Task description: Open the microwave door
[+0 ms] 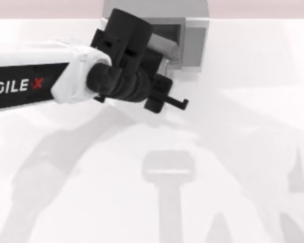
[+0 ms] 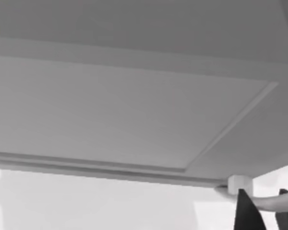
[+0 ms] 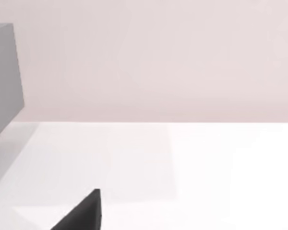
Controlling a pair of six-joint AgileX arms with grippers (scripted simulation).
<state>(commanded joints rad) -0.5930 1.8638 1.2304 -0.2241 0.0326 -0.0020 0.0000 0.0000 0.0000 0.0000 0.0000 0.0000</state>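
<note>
I count 1 microwave (image 1: 192, 30) w/ 1 microwave door (image 2: 125, 110), 1 pale handle (image 2: 240, 183) on it. 1 control panel (image 1: 196, 45). 1 table (image 1: 243, 152). 1 arm seen from top, my left arm (image 1: 35, 78); right one not in top view.

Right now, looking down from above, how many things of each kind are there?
Microwave: 1
Robot arm: 1, the left arm, its gripper at the microwave door
Table: 1
Total: 3
</note>
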